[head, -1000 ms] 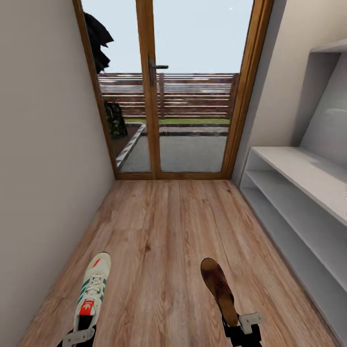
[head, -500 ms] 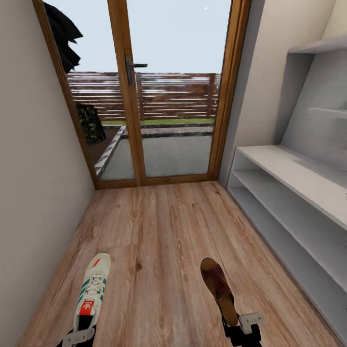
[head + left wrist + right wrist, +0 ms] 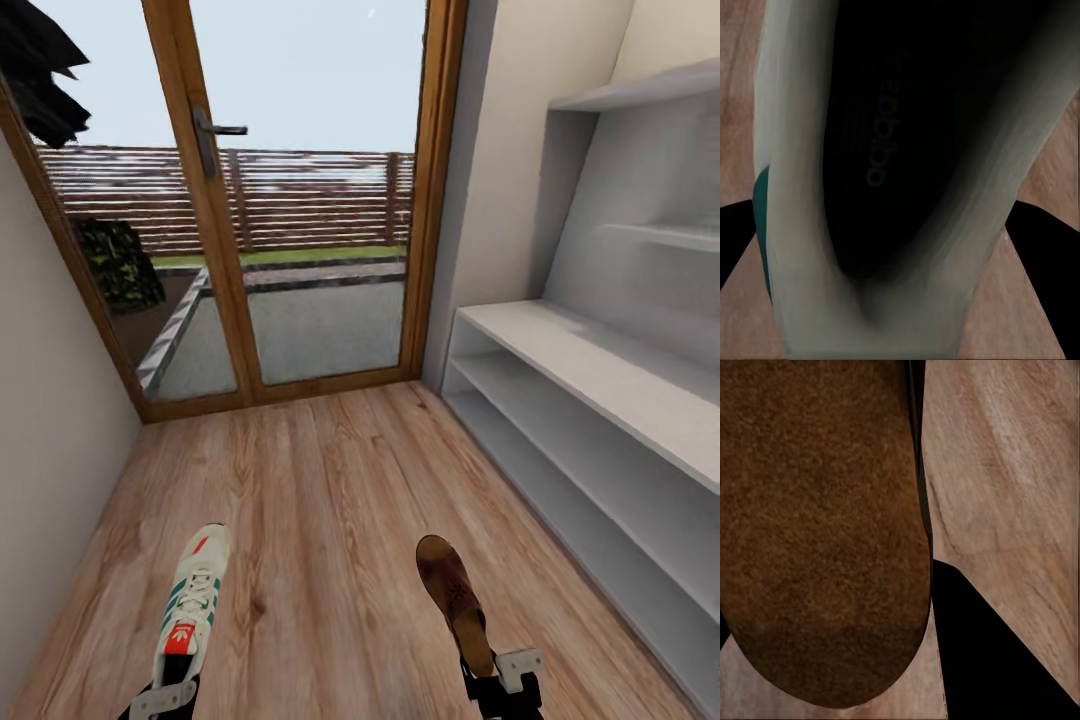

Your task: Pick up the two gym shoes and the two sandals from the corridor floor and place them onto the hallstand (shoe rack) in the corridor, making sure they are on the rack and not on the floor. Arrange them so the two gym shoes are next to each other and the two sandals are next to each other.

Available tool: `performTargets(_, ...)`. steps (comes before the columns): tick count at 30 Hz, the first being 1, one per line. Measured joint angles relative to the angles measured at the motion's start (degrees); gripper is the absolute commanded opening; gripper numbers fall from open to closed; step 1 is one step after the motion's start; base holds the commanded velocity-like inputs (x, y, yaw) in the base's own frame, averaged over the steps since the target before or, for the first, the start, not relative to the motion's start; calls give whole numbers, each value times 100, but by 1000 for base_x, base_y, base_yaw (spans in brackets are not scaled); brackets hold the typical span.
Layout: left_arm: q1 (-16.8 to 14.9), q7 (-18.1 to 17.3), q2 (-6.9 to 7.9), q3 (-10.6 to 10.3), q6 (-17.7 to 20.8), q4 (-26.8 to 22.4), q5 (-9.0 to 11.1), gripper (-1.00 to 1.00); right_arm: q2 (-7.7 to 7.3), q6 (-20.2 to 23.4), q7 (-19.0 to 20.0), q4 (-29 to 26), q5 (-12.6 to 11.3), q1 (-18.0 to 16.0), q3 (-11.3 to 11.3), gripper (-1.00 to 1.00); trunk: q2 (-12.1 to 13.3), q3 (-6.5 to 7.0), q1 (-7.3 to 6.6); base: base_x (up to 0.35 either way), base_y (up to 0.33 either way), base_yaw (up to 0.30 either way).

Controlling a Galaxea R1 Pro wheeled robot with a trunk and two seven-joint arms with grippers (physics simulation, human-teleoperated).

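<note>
Beside the rack (image 3: 600, 380) now swung nearer on the right, left gripper (image 3: 165, 695) holds a sneaker (image 3: 192, 605), right gripper (image 3: 500, 680) a sandal (image 3: 455, 600), both ready for shelving.

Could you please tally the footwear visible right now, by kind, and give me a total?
Gym shoes: 1, held in the left hand – gym shoe
Sandals: 1, held in the right hand – sandal
Total: 2
</note>
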Motion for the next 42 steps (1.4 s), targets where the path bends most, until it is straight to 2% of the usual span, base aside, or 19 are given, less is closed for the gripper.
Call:
performTargets(10,0,0,0,0,0,1,0,-100,0,0,0,-1,-1,0,0,-100,0,0,2,248,105,-269)
performTargets(36,0,0,0,0,-1,2,0,-100,0,0,0,0,0,0,1,-100,0,0,4,9,4,-269)
performTargets(42,1,0,0,0,1,-2,0,-100,0,1,0,-1,-1,0,-1,-100,0,0,2,91,228,-269)
